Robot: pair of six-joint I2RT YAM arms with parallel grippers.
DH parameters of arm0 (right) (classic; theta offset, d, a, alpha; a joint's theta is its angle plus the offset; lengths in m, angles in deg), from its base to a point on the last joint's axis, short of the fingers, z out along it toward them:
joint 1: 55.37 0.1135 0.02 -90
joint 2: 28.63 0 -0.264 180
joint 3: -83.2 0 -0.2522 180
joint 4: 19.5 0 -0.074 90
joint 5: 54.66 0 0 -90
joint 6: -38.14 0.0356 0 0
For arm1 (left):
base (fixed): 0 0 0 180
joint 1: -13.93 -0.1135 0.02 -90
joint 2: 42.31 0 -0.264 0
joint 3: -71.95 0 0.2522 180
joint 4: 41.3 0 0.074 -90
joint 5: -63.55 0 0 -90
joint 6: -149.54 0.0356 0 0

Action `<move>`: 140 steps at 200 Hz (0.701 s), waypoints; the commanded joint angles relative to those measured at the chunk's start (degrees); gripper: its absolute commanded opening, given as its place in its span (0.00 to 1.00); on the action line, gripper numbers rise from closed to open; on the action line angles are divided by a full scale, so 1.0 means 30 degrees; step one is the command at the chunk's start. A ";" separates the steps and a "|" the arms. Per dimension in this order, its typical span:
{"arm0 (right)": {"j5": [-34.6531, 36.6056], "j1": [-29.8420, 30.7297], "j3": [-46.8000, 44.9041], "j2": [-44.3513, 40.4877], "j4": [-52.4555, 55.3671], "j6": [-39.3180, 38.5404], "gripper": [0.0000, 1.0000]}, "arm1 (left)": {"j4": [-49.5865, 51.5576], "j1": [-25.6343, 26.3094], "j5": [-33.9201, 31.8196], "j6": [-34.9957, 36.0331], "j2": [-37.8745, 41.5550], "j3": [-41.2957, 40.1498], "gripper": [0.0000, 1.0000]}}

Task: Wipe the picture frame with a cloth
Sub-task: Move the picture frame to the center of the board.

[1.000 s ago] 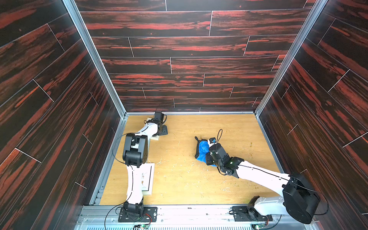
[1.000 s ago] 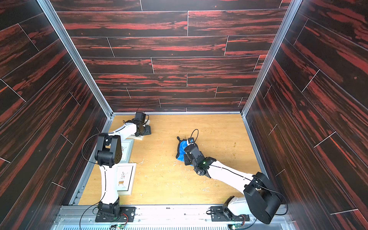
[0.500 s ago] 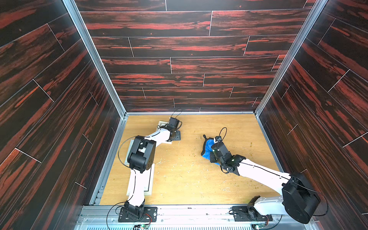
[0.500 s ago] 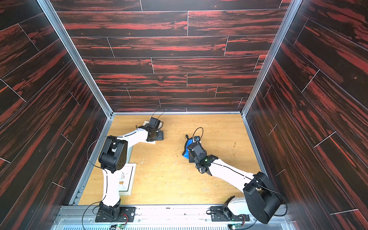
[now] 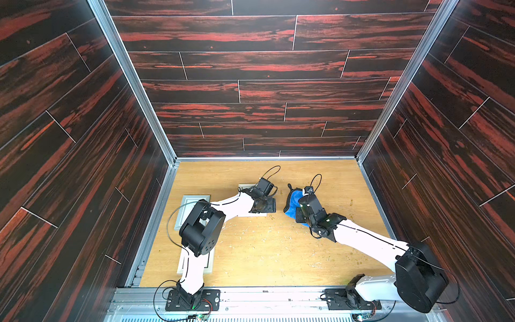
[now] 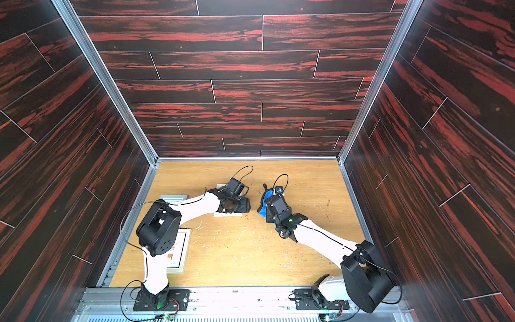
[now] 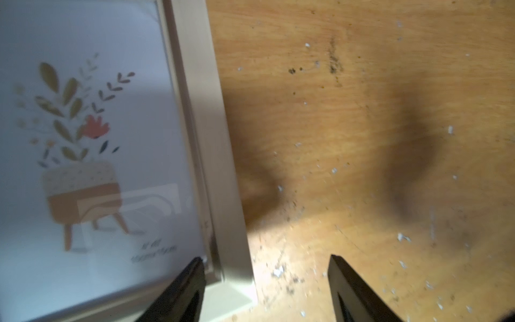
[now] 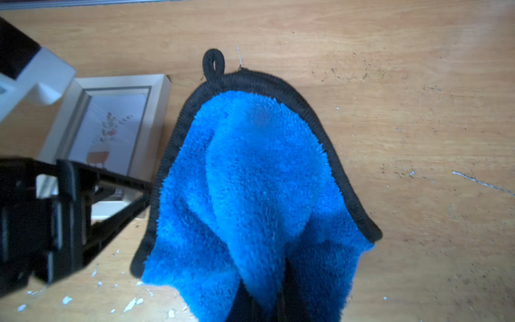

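Right gripper [image 8: 260,305] pinches the cloth [image 8: 250,172] near the frame [image 7: 203,117]; left gripper [image 7: 264,266] straddles its edge, jaws apart. Next, likely: steady it, start wiping.

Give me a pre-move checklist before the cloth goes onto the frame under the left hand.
1. Grip on the cloth: ok, the right hand is shut on a fold of it.
2. Opening of the left hand: ok, its jaws are wide and straddle the edge of the picture frame.
3. Frame steadied: not ok, the left hand grips nothing.
4. Contact of the cloth with the frame: not ok, it is beside the frame, over the table.
5. Dirt on the glass: cannot tell, the left wrist view is blurred.
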 commanded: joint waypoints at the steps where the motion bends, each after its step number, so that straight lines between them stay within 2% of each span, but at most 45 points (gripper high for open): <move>1: -0.0926 -0.0015 0.0740 0.0426 -0.0911 -0.0547 0.00 | 0.2034 -0.0782 -0.1534 0.0549 0.2582 -0.0223 0.78; 23: -0.2225 -0.0007 0.1255 0.1020 -0.1633 -0.1224 0.00 | 0.2960 -0.2017 -0.3590 0.0877 0.3617 -0.0968 0.79; 35: -0.2860 -0.0016 0.1640 0.1501 -0.1966 -0.1567 0.00 | 0.3021 -0.2876 -0.3905 0.0909 0.3922 -0.1536 0.79; 77: -0.4585 0.0044 0.3929 0.3965 -0.2635 -0.2446 0.00 | 0.1590 -0.5206 -0.1945 0.1192 0.3477 -0.2774 0.79; 112: -0.5225 0.0159 0.5843 0.6104 -0.2749 -0.2874 0.00 | 0.0542 -0.5479 -0.0505 0.1344 0.2186 -0.2690 0.76; 140: -0.5335 0.0190 0.7473 0.7914 -0.2487 -0.3019 0.00 | 0.0082 -0.5547 0.0135 0.1344 0.1382 -0.2590 0.70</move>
